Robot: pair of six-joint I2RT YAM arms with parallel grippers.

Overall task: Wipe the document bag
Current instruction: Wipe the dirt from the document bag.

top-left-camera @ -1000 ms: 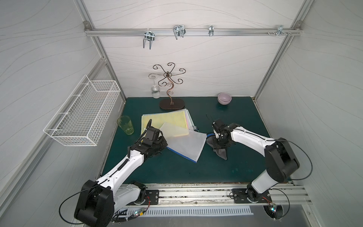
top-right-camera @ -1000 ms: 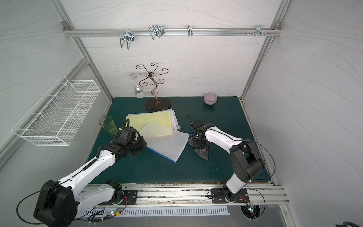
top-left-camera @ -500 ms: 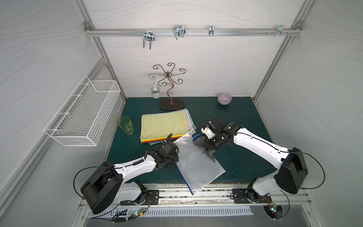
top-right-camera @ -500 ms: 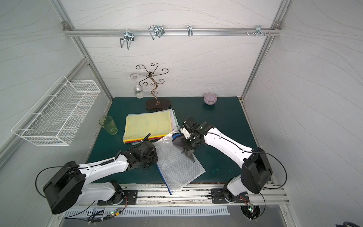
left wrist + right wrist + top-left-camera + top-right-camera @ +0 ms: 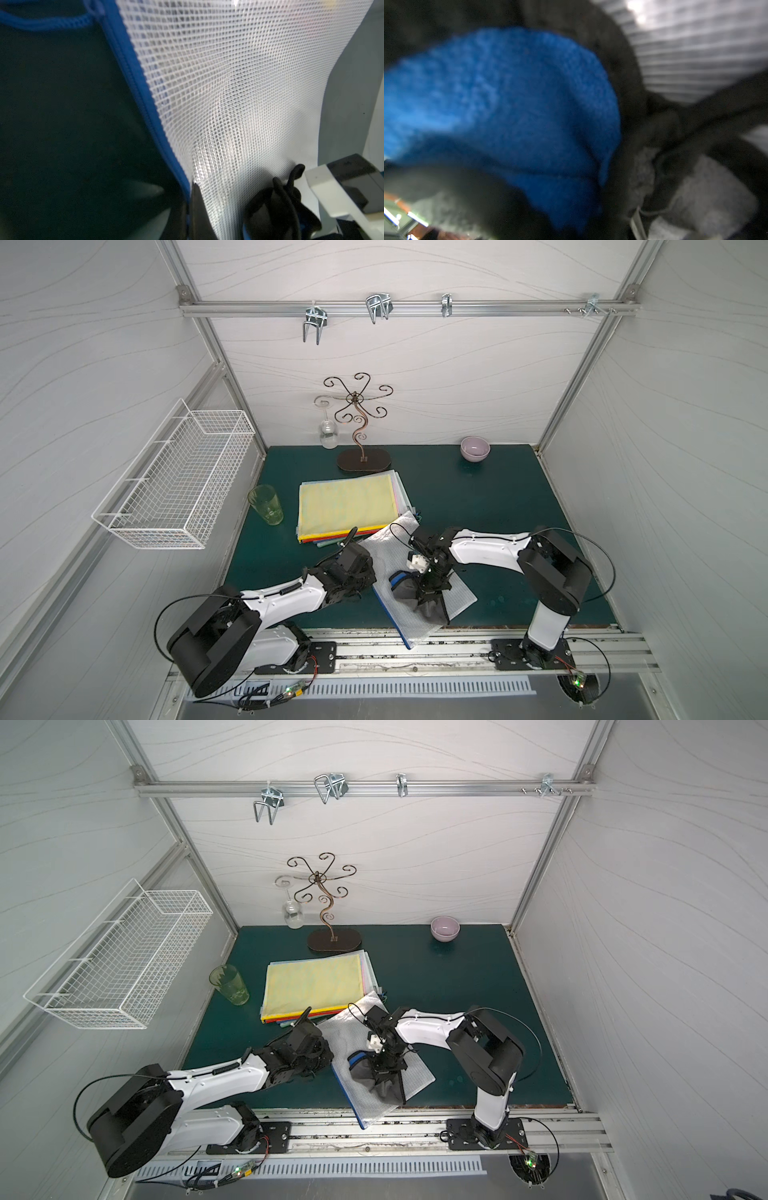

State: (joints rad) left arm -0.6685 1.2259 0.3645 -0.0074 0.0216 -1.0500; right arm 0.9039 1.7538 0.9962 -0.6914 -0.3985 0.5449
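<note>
Your left jaws pinch the document bag's [image 5: 386,556] edge — your right jaws clench the cloth [image 5: 409,593] resting on it.

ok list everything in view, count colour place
bag: one, white mesh with blue zip, front of mat, overhanging its edge
cloth: one, grey and blue, on the bag
folders: one stack, yellow on top, mid mat
tumbler: one, green, left of the folders
stand: one, bronze, back of mat
wine glass: one, clear, hanging from the stand
bowl: one, lilac, back right
basket: one, white wire, left wall
hooks: four, metal, top rail
left gripper: black, shut on the bag's zip edge
right gripper: black, shut on the cloth
</note>
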